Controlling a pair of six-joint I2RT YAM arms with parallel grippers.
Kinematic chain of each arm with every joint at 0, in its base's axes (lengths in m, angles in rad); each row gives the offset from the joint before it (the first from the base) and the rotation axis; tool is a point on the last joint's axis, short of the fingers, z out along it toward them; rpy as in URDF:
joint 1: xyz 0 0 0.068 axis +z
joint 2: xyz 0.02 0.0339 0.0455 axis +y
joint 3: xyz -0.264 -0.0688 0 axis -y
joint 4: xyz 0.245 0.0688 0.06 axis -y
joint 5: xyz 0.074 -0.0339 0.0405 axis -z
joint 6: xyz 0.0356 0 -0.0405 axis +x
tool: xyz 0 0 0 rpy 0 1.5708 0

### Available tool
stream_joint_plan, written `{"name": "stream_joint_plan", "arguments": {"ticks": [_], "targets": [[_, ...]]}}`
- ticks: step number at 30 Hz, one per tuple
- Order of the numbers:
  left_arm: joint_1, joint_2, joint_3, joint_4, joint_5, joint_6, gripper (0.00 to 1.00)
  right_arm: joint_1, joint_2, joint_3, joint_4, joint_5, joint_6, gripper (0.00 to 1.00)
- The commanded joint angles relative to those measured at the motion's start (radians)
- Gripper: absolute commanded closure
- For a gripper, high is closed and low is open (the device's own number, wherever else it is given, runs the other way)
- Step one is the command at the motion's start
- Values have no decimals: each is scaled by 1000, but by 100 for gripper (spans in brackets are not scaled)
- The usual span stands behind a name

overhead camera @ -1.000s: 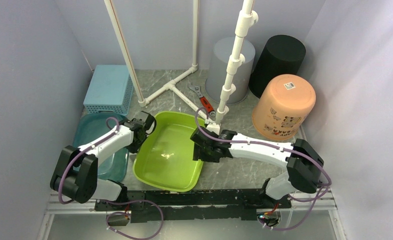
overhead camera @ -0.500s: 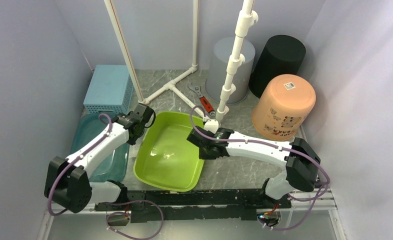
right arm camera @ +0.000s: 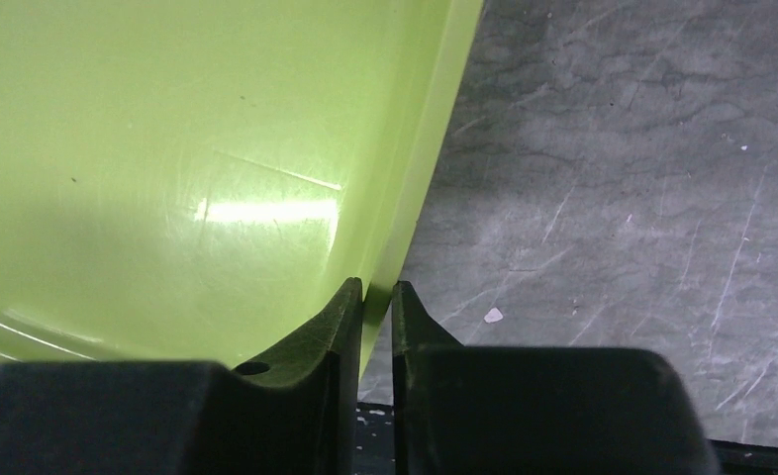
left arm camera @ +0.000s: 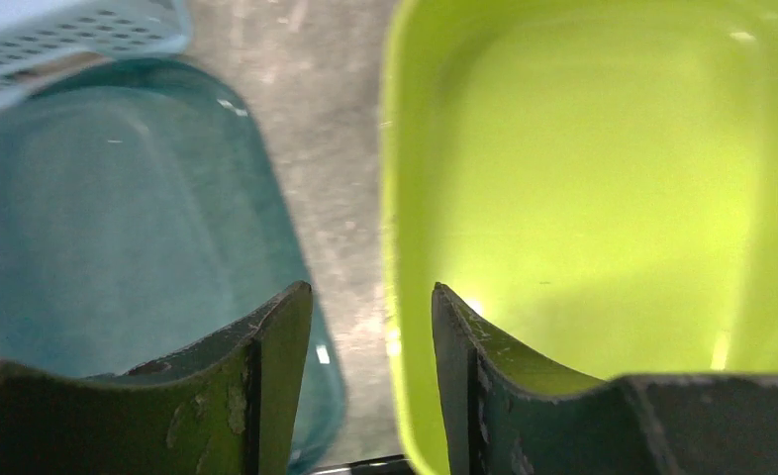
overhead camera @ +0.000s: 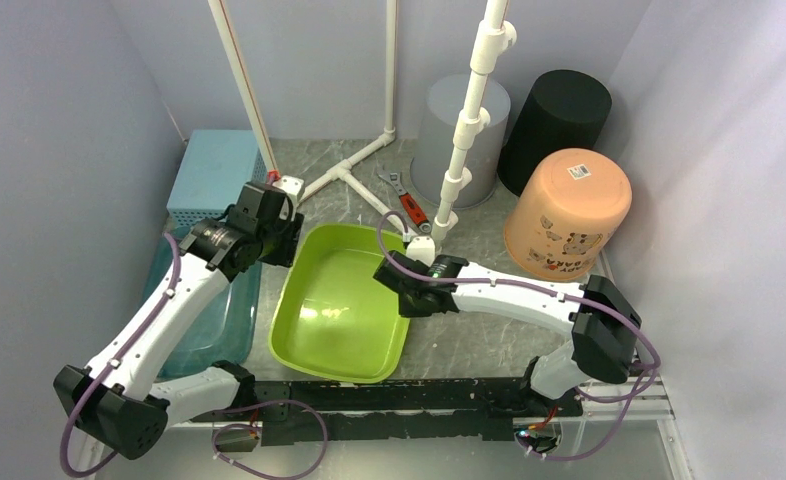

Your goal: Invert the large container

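Observation:
The large container is a lime-green basin (overhead camera: 339, 305), upright with its open side up, in the middle of the table. My right gripper (overhead camera: 406, 298) is shut on its right rim; in the right wrist view the fingers (right arm camera: 377, 287) pinch the thin green wall (right arm camera: 167, 148). My left gripper (overhead camera: 281, 238) is open and hangs above the basin's far-left corner. In the left wrist view its fingers (left arm camera: 370, 297) straddle the bare strip of table just left of the green rim (left arm camera: 603, 158), touching nothing.
A teal basin (overhead camera: 219, 320) lies left of the green one, also in the left wrist view (left arm camera: 118, 218). A blue basket (overhead camera: 214, 175) stands behind it. White pipes (overhead camera: 459, 150), a red-handled wrench (overhead camera: 409, 205), and grey (overhead camera: 459, 120), black (overhead camera: 559, 125) and peach (overhead camera: 569, 210) buckets stand behind.
My left arm has lifted and swung back from the basin's left rim toward its far-left corner. My right gripper has just closed on the right rim; the basin has shifted slightly.

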Motion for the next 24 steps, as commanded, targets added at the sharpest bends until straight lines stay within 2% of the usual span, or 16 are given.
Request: {"name": "stream_joint_plan", "arguments": {"ticks": [1,6,11,18,24], "targets": [[4,-10,-43,54,194,-252,47,2,-3,3,28,10,-54,89],[23,-47,-161,119,226,-406,44,2,-11,30,14,41,-172,94],[55,-114,-217,120,156,-488,40,0,-22,31,11,63,-289,100],[57,-156,-316,132,207,-592,37,-1,6,58,32,61,-454,100],[57,-162,-388,145,224,-652,39,-1,34,83,22,71,-541,100]]}}
